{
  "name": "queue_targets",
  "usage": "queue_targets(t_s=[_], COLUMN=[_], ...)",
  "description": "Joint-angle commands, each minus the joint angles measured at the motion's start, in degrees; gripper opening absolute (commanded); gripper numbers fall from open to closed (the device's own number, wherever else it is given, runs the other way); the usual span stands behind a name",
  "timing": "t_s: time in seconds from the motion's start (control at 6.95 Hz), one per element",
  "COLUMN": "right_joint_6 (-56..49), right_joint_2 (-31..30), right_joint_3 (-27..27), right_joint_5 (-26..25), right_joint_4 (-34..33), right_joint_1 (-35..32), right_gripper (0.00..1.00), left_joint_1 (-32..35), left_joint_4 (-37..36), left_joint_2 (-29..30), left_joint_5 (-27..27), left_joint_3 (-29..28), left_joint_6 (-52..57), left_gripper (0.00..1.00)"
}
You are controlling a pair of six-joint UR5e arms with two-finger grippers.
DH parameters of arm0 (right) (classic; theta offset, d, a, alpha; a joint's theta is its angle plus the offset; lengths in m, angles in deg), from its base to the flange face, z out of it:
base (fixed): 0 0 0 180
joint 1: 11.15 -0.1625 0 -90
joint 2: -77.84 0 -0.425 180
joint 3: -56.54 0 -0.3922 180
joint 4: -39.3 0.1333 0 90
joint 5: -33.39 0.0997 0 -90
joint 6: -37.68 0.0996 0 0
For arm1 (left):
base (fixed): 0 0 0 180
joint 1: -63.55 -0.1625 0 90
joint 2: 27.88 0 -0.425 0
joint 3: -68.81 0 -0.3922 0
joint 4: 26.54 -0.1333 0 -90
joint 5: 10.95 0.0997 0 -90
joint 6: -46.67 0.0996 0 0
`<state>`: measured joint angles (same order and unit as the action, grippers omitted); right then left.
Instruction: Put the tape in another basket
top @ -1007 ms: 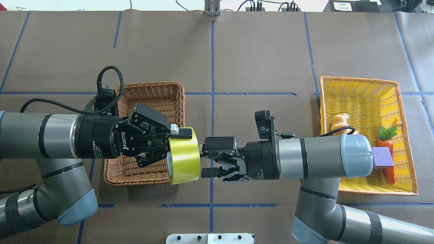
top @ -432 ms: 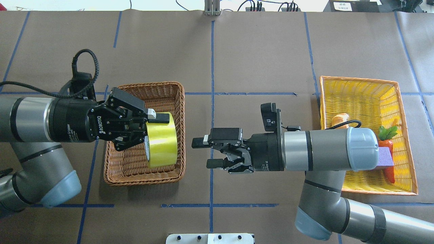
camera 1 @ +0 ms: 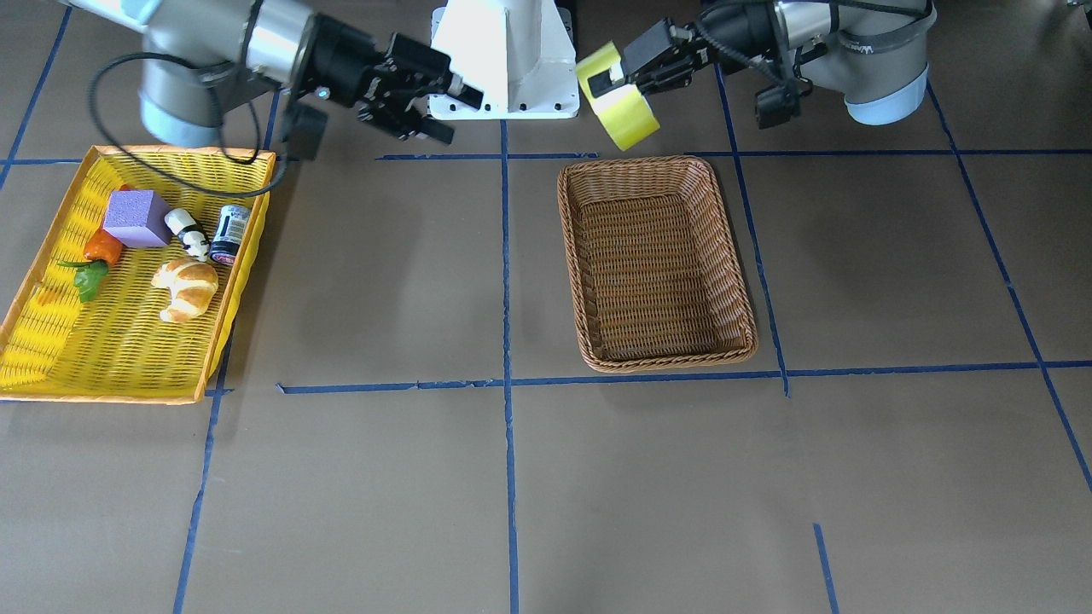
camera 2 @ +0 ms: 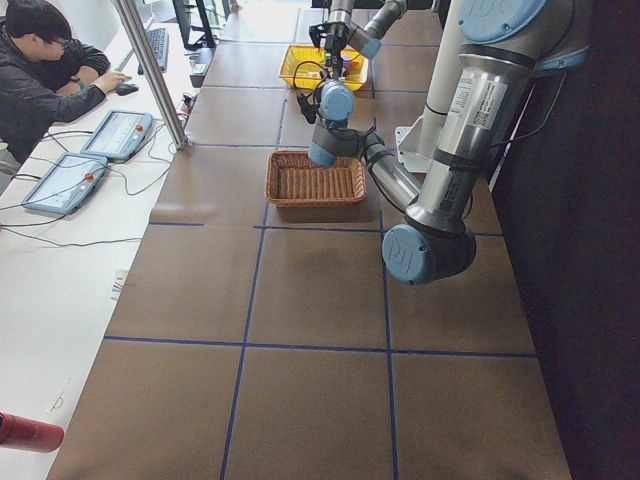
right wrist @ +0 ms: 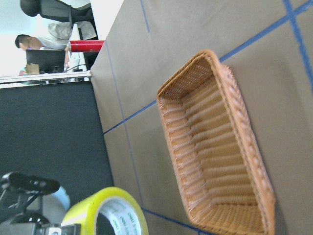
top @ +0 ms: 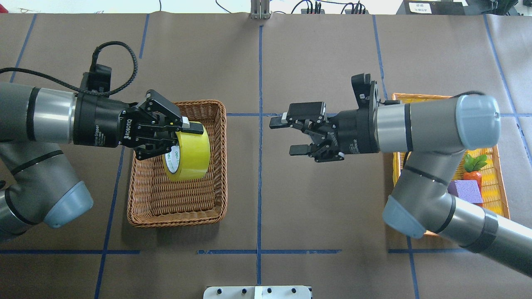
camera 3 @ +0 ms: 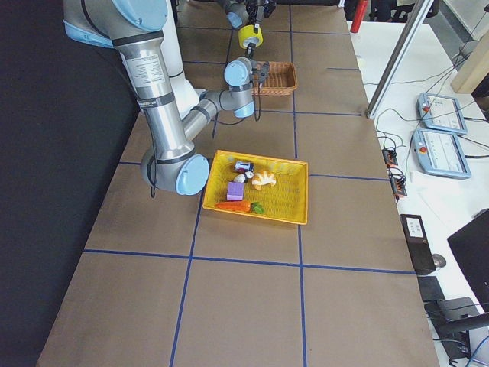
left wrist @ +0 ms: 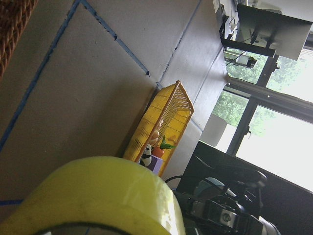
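In the overhead view the left claw (top: 183, 139) is clenched on a wide roll of translucent yellow-green packing tape (top: 190, 157) with a white core. One finger lies on the roll's outer face and the other sits inside the core. The tape hangs tilted in the air over the far half of the rectangular brown woven wicker basket (top: 175, 220), which stands on the brown paper-covered worktop (top: 316, 54). The right claw (top: 284, 136) is released, its fingers spread wide, and points at the tape from beyond the blue centre line. Behind its arm lies the bright yellow plastic basket (top: 415, 96) with an orange rim.

From the front-facing camera the tape is clearly raised above the wicker basket's edge nearest the robot and touches neither rim nor floor. The yellow plastic basket holds a purple foam cube (camera 1: 136, 217), an orange toy carrot (camera 1: 101, 247), a small black-and-white panda figure (camera 1: 189, 234) and a golden croissant (camera 1: 186, 288).

The left side view shows the wicker basket, but the tape is too small to make out. The right side view shows the tape above it.

The left wrist camera has the tape's yellow face filling the bottom edge. The right wrist camera looks across the wicker basket, with the tape at lower left.
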<state>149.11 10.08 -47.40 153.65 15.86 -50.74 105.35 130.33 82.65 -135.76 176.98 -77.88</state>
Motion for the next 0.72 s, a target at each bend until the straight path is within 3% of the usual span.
queue_targets(t_s=[0.0,0.43,0.58], right_joint_6=[-13.8,-32.2,-42.4], right_joint_2=[-1.2,-1.5,-1.4], right_joint_3=[0.1,0.3,0.0], right_joint_5=[8.6,9.9,10.6], right_joint_4=[-14.5,-33.1,-40.7], right_joint_1=[-9.2,-13.9,-15.8], right_gripper=[1.00,1.00,1.00], left_joint_1=[-0.9,-2.7,-7.7], left_joint_4=[-23.2,-43.6,-51.0], left_joint_2=[3.5,3.4,4.0], left_joint_5=[-1.0,1.9,9.2], left_joint_3=[0.5,-0.2,-0.6], left_joint_6=[15.9,37.9,44.9], left_gripper=[0.00,0.00,0.00])
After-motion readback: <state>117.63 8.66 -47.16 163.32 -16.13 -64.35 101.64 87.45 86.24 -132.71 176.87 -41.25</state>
